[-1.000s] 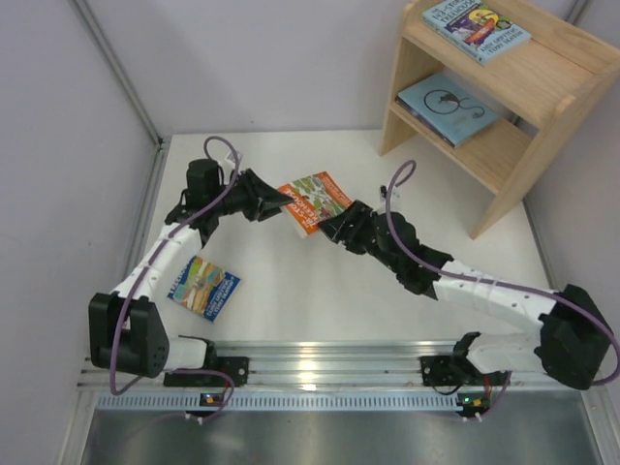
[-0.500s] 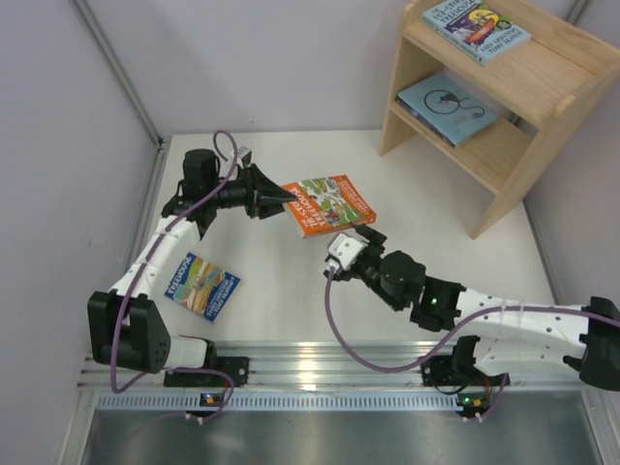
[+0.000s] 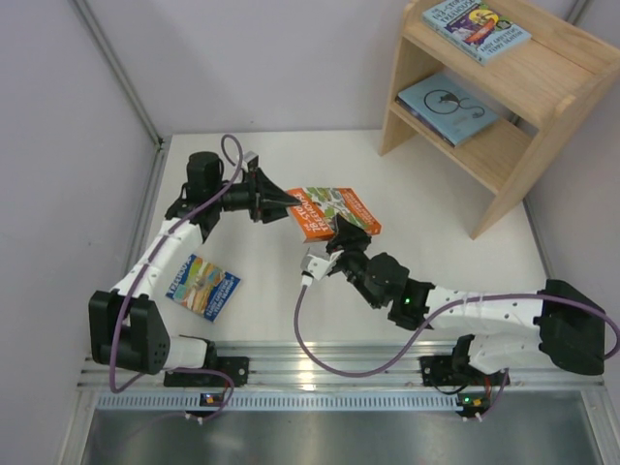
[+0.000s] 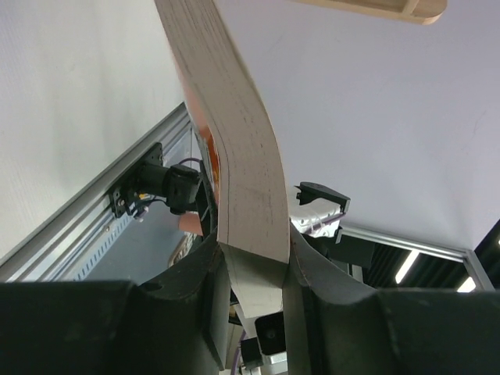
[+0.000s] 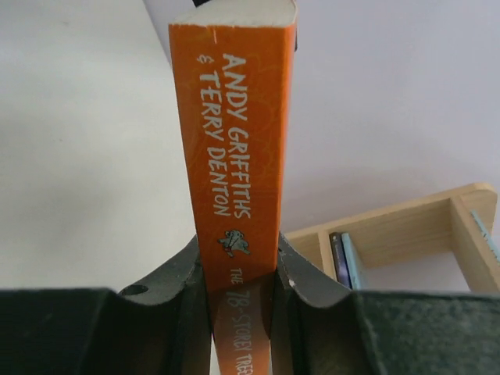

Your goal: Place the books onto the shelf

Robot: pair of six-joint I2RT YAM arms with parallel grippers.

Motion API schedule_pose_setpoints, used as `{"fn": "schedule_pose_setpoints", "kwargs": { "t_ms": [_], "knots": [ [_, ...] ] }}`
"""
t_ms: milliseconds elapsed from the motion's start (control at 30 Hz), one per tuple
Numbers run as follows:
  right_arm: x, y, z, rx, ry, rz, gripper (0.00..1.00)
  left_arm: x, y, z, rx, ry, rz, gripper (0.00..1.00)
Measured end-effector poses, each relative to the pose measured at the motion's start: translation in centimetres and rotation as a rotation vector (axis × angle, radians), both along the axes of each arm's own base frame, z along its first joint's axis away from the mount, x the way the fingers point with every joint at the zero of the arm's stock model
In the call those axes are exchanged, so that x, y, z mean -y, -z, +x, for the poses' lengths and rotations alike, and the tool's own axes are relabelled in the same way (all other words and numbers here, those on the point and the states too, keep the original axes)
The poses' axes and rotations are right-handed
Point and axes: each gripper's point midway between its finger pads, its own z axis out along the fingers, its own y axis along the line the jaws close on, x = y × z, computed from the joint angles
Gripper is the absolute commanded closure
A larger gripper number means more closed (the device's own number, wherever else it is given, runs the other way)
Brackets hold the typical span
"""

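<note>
The left fingers (image 4: 183,285) are pinched narrow on the page edge of the orange book (image 3: 334,208), whose pages bow away from them. The right fingers (image 5: 176,289) press on both sides of its spine from the opposite end, so the book hangs between the two pairs, seemingly clear of the worktop (image 3: 436,218). With both arms gripping one thin paperback, I judge the main danger is that they pull or twist against each other. The pages already curve at the left fingers and could crease, tear or spring free. If one pair lets go before the other is firm, the book could sag and drop. Well beyond the right fingers stands the shelf (image 3: 552,73), and a tilted book could catch its slanted side panel on the way in. Counted: two pairs of fingers, one shelf with two tiers, five books. These are the orange one held, a colourful blue book (image 3: 203,286) flat on the worktop to the left of the left fingers, a light-blue book (image 3: 448,107) on the lower tier with a dark book (image 5: 337,262) against it, and an illustrated book (image 3: 477,26) on the top tier.
</note>
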Motion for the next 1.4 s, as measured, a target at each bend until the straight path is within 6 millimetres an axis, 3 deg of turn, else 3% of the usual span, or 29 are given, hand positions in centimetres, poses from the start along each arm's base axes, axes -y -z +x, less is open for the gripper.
{"fn": "schedule_pose_setpoints", "kwargs": {
  "t_ms": [67,100,133,233,267,300,433,567,667,733,833,967,1067,1167,1400],
  "knots": [
    [-0.1,-0.2,0.2,0.033,-0.003,-0.035,1.0,0.0,-0.2,0.0,0.01,-0.001,-0.003,1.0],
    [0.0,-0.3,0.2,0.046,0.0,-0.048,1.0,0.0,-0.3,0.1,0.014,-0.002,-0.004,0.97],
    [0.0,-0.5,0.3,0.053,0.003,-0.058,1.0,0.0,-0.3,0.1,0.02,-0.003,-0.004,0.72],
    [0.0,-1.4,0.6,0.026,0.025,-0.09,1.0,-0.3,-0.3,0.5,0.029,-0.022,0.001,0.43],
    [-0.2,-2.1,0.8,0.003,0.03,-0.108,1.0,-0.5,-0.6,0.8,0.041,-0.034,0.003,0.21],
    [-0.3,-3.0,1.0,-0.009,0.036,-0.117,1.0,-0.7,-1.2,1.2,0.059,-0.045,0.003,0.14],
    [0.2,-8.4,1.6,-0.01,0.077,-0.107,1.0,-2.1,-5.6,3.5,0.187,-0.137,-0.005,0.05],
    [2.6,-14.9,3.6,0.013,0.164,-0.071,1.0,-6.2,-10.4,6.7,0.338,-0.31,-0.001,0.01],
    [5.8,-19.9,6.5,0.057,0.286,-0.046,1.0,-9.6,-10.9,8.7,0.349,-0.446,0.012,0.01],
    [7.6,-23.0,8.5,0.082,0.378,-0.052,1.0,-11.0,-10.0,9.6,0.328,-0.503,0.024,0.01],
    [9.9,-28.0,11.8,0.15,0.5,-0.033,1.0,-11.3,-7.6,9.9,0.293,-0.517,0.079,0.01],
    [13.8,-30.2,14.8,0.204,0.627,-0.052,1.0,-11.2,-3.7,9.1,0.266,-0.513,0.168,0.01],
    [16.8,-30.5,17.3,0.221,0.722,-0.068,1.0,-10.8,-0.3,7.6,0.231,-0.506,0.232,0.01],
    [19.2,-29.6,20.0,0.226,0.799,-0.115,1.0,-9.4,1.9,5.9,0.224,-0.459,0.286,0.01],
    [21.5,-25.9,27.0,0.194,0.865,-0.211,0.99,-7.2,5.6,3.5,0.233,-0.384,0.364,0.01]
  ]
}}
